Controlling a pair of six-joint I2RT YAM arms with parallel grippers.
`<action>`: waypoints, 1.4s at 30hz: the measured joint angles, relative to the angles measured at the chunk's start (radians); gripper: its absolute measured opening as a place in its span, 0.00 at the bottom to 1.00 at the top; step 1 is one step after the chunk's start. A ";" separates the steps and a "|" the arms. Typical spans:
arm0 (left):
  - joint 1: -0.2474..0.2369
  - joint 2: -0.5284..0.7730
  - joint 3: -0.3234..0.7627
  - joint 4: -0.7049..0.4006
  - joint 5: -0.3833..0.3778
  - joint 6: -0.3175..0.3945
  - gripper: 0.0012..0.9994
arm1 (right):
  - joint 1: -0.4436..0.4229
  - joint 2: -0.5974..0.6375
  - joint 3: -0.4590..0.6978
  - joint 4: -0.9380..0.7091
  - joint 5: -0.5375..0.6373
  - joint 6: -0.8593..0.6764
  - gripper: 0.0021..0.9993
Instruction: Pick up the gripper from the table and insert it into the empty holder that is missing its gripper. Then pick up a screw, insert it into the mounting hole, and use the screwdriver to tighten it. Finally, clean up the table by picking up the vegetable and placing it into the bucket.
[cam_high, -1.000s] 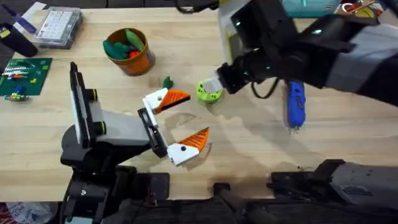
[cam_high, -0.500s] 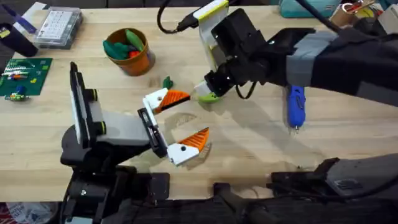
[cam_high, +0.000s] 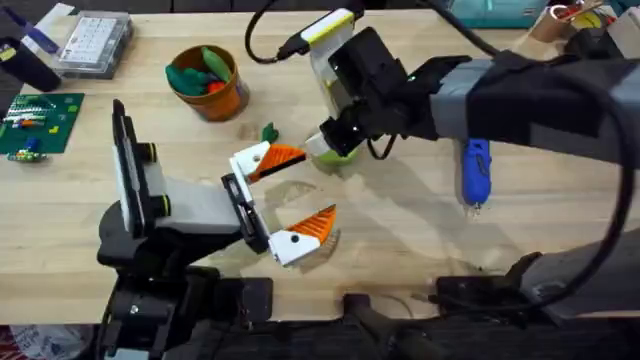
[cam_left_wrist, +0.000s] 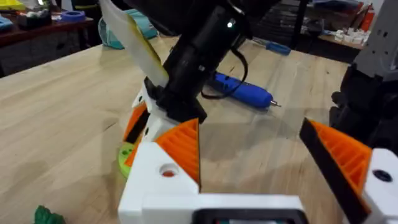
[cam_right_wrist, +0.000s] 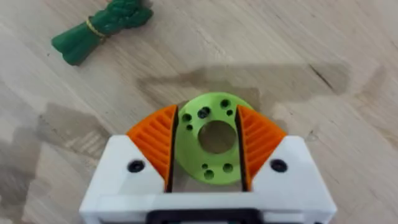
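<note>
The lime-green round gripper piece (cam_right_wrist: 208, 146) lies on the wooden table (cam_high: 400, 230). My right gripper (cam_right_wrist: 207, 149) is part open over it, not yet closed on its sides. From overhead the piece (cam_high: 337, 156) peeks out under the right gripper (cam_high: 333, 148). My left gripper (cam_high: 302, 190) stands open just in front of it, holding nothing, its orange pads (cam_left_wrist: 183, 152) wide apart. The small dark-green vegetable (cam_high: 268, 132) lies between the piece and the orange bucket (cam_high: 207, 85). The blue screwdriver (cam_high: 475, 172) rests to the right. The holder and screw are out of view.
The bucket holds green and red toy foods. A clear compartment box (cam_high: 92, 42) and a green circuit board (cam_high: 35, 122) sit at the far left. The right arm stretches across the table's back right.
The right arm swung left and down over the lime-green piece, and its pads are not yet closed on its sides. The left arm has stayed still.
</note>
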 joint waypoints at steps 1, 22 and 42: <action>0.000 0.000 0.000 0.000 0.000 0.000 0.99 | 0.000 0.006 0.000 0.005 0.000 0.000 0.51; 0.000 0.000 0.000 0.000 0.000 0.000 0.99 | 0.048 0.017 0.000 0.030 0.000 -0.012 0.39; 0.000 0.000 0.000 0.000 0.000 0.000 0.99 | 0.046 0.040 0.000 0.038 0.036 -0.028 0.36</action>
